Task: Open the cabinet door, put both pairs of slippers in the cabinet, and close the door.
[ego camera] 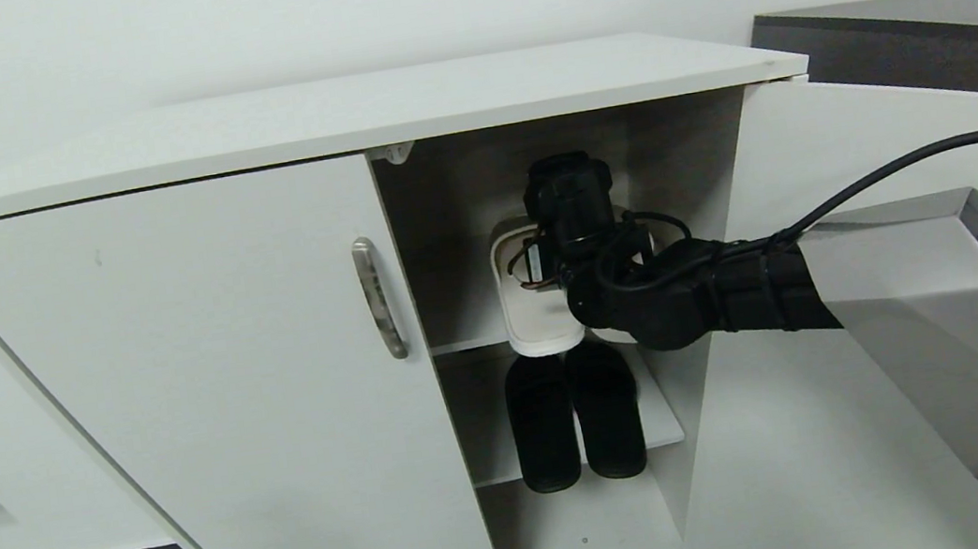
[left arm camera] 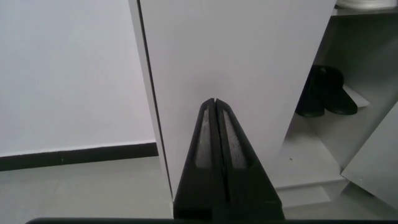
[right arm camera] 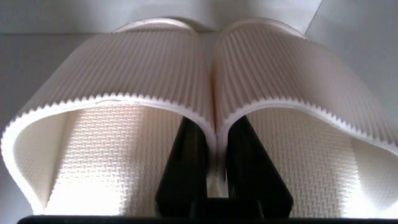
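1. The left hand (left arm camera: 214, 103), its black fingers pressed together on nothing, is hanging in front of the closed white left cabinet door (left arm camera: 249, 62). It is playing no part in this step and is best left parked away from the opening.
2. The open white right cabinet door (ego camera: 801, 422) is standing at 3 o'clock of the opening, and the right arm is passing just beside its inner face. Any retreat should be going straight back, so the forearm is not nudging that door.
3. The pair of black foam slippers (ego camera: 574, 414) is lying side by side on the white middle shelf (ego camera: 481, 427), heels at its front edge. That half of the stowing looks done.
4. At 12 o'clock from them, the pair of cream ribbed rubber slippers (right arm camera: 155, 68) is sitting at the white upper shelf (ego camera: 464, 334). The right hand (right arm camera: 214, 124) is narrow, pinching the two touching strap walls together. Whether the soles are resting flat cannot be told.
5. The cream heels are poking past the shelf's front edge. The pair probably needs pushing deeper toward the back wall, level, before the fingers are spreading, or the door may be catching on them.
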Available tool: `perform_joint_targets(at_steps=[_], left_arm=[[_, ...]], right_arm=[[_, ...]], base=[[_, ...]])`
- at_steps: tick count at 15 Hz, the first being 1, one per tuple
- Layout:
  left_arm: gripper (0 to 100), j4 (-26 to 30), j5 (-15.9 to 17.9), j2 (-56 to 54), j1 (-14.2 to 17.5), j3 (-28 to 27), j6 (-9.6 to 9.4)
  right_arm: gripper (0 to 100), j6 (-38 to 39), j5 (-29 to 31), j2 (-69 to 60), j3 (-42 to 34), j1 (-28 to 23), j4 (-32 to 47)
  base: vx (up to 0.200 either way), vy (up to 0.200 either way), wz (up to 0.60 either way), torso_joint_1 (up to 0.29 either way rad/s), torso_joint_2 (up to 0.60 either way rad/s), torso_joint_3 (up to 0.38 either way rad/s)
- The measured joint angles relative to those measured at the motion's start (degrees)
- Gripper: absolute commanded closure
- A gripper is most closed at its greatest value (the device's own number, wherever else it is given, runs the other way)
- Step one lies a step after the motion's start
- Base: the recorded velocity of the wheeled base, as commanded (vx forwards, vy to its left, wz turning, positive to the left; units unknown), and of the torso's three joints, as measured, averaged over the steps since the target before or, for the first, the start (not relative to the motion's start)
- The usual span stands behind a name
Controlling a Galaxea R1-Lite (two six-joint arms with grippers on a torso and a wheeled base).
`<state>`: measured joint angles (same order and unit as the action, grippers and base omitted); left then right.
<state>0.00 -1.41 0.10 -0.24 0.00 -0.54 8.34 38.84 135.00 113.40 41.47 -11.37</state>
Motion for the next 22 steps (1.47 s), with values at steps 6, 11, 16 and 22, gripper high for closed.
perform_joint_targets(at_steps=[6, 11, 16, 22], left_arm=[[100, 0.0, 0.0, 0.0, 0.0, 0.0, 0.00], [100, 0.0, 0.1, 0.0, 0.0, 0.0, 0.02], [100, 0.0, 0.2, 0.0, 0.0, 0.0, 0.02], [100, 0.0, 0.4, 0.0, 0.0, 0.0, 0.10]], right_arm=[[0, -0.1, 0.5, -1.7, -3.2, 1.0, -0.2], [0, 0.5, 1.1, -9.4, -15.1, 4.4, -2.0], [0, 0.3, 2.0, -19.5, -29.5, 9.3, -6.0], [0, 0.5, 1.6, -30.4, -51.1, 13.6, -17.4]], base=[[0.000, 0.000, 0.00, 0.000, 0.00, 0.000], [0.000, 0.000, 0.00, 0.000, 0.00, 0.000], [0.000, 0.000, 0.00, 0.000, 0.00, 0.000], [0.000, 0.000, 0.00, 0.000, 0.00, 0.000]])
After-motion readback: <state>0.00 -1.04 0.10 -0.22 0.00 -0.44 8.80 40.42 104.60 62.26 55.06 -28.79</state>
